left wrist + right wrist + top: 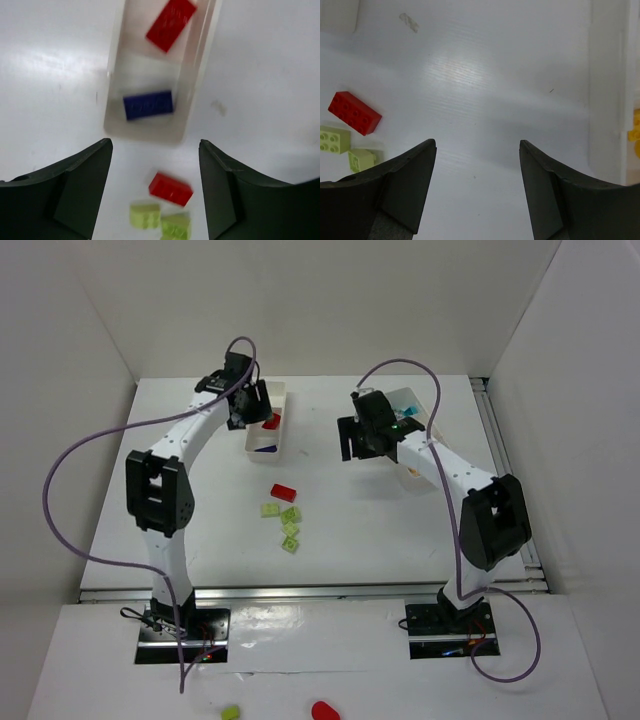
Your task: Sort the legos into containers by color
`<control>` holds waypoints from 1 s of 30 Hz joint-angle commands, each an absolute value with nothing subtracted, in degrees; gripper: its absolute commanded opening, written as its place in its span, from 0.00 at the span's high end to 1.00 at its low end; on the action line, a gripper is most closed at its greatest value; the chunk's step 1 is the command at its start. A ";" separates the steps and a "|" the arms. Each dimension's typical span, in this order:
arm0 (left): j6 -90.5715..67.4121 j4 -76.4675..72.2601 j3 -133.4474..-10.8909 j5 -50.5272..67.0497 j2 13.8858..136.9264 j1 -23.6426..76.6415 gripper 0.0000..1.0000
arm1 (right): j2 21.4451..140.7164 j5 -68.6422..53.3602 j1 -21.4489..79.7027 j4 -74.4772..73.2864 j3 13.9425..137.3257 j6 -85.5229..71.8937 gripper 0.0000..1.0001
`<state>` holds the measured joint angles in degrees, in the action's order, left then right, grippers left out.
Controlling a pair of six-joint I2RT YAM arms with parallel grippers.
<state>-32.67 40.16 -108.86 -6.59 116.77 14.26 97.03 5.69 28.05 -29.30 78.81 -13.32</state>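
Left claw (156, 162) wide open, empty, by tray (144, 134) end holding blue brick (148, 104). Right claw (477, 162) wide open, empty; red eight-stud brick (354, 113) lies on table (495, 75) near green bricks (334, 139).

Left arm (165, 455) was reaching up and away from its base, and right arm (455, 470) was leaning in toward the middle. Left gripper (155, 150) had its jaws spread wide with nothing pinched. Right gripper (477, 150) was the same, wide and empty.
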 commanded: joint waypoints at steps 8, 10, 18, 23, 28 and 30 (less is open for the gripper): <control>-28.49 36.75 -82.73 -6.06 102.22 26.45 0.06 | 94.31 5.89 29.88 -27.25 75.59 -14.59 0.25; -26.29 35.16 -80.69 -6.06 101.60 28.47 0.00 | 93.69 6.77 29.88 -27.77 75.59 -14.59 0.24; -18.73 32.96 -79.98 -8.88 106.60 29.00 0.00 | 90.44 7.91 29.88 -28.30 72.69 -15.12 0.23; -17.41 32.44 -79.98 -8.17 109.68 29.53 0.00 | 89.38 8.53 29.88 -27.77 72.16 -15.12 0.23; -16.87 31.82 -80.59 -10.20 111.96 30.59 0.06 | 89.91 8.53 29.88 -27.77 73.48 -14.59 0.23; -16.87 31.82 -81.12 -11.33 112.59 30.59 0.12 | 89.91 8.53 29.88 -27.77 72.95 -14.59 0.23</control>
